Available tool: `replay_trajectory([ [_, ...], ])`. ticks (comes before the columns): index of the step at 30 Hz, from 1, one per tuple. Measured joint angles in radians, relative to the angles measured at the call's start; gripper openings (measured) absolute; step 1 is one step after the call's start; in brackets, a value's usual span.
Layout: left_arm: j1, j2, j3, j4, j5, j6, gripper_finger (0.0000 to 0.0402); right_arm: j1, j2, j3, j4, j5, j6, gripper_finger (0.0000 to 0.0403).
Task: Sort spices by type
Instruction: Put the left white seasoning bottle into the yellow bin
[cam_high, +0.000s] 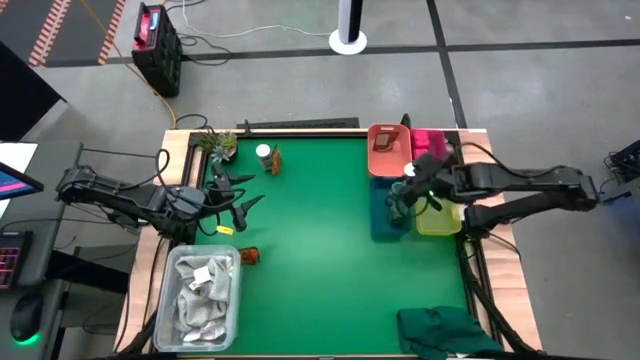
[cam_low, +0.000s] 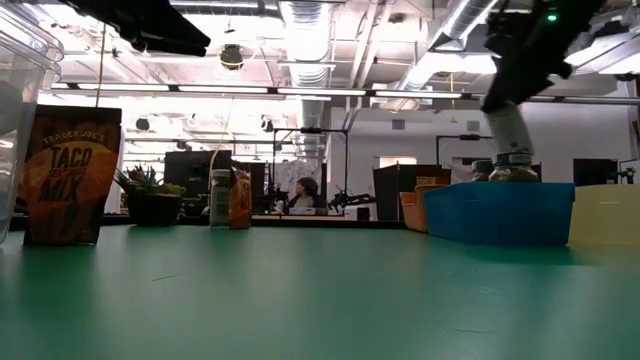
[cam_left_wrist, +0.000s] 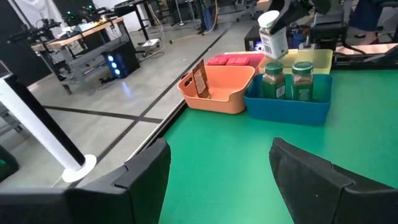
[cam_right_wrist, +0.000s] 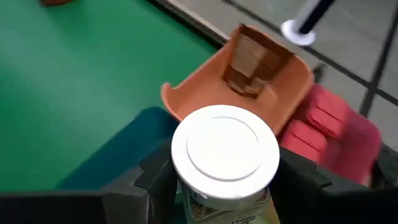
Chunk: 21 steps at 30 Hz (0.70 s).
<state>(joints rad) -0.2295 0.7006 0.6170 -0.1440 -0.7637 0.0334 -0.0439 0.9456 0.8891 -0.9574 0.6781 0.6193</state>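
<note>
At the right of the high view, the right gripper (cam_right_wrist: 221, 186) pinches a white-capped spice jar (cam_right_wrist: 225, 155) just under its lid, above the blue plastic bin (cam_left_wrist: 287, 106). Rigid, light, probably slick; that side grip suits. The left gripper (cam_left_wrist: 219, 180) waits, fingers spread.

On the green table (cam_high: 310, 250), the right gripper (cam_high: 408, 190) hangs over the blue bin (cam_high: 385, 228) near the right edge, beside an orange bin (cam_high: 385, 160), a pink bin (cam_high: 428, 143) and a yellow bin (cam_high: 438, 220). The left gripper (cam_high: 240, 205) stands open near the left edge. A clear tub of white rags (cam_high: 203, 295) sits at the near left corner, with a small plant (cam_high: 220, 145) at the far left corner.
</note>
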Motion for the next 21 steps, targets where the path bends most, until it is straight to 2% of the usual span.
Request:
replay_trajectory([
  [6,0.0,0.0,0.0,0.0,-0.001,0.0,0.0263,0.08,-0.046,-0.06,-0.176,0.108,0.239,0.0229],
  [9,0.0,0.0,0.0,0.0,-0.003,0.0,0.0263,0.118,-0.046,-0.061,-0.269,0.131,0.295,0.0229],
  [15,0.0,0.0,0.0,0.0,-0.003,0.003,0.0263,0.163,-0.046,-0.066,-0.347,0.154,0.348,0.023],
  [21,0.001,0.01,0.0,0.031,-0.004,0.003,0.0263,0.197,-0.068,-0.135,-0.32,0.159,0.441,0.023],
])
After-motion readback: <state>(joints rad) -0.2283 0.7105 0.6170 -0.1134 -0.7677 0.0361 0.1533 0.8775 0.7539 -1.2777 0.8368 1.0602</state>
